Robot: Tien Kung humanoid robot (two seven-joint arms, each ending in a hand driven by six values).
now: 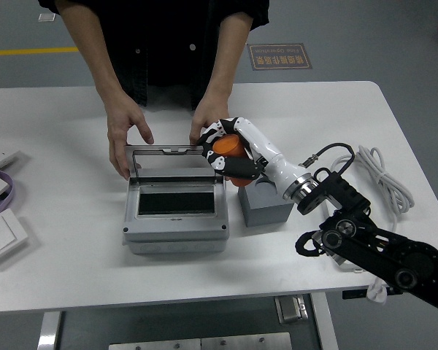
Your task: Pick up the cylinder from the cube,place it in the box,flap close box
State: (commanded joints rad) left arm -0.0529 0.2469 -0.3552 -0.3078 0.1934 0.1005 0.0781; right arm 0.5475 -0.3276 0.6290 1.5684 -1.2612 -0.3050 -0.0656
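Fingers of the right robot hand wrap the orange cylinder above the box's open lid.

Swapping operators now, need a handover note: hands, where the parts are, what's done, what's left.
Right hand: shut on the orange cylinder, held in the air by the right end of the lid, off the grey cube.
Left hand: not in view.
Grey box: open, lid upright. The person's hands hold the lid at both ends.
Done: cylinder picked off the cube.
Left: lower it into the box, release, flap the lid shut. Watch the person's hand next to the cylinder.
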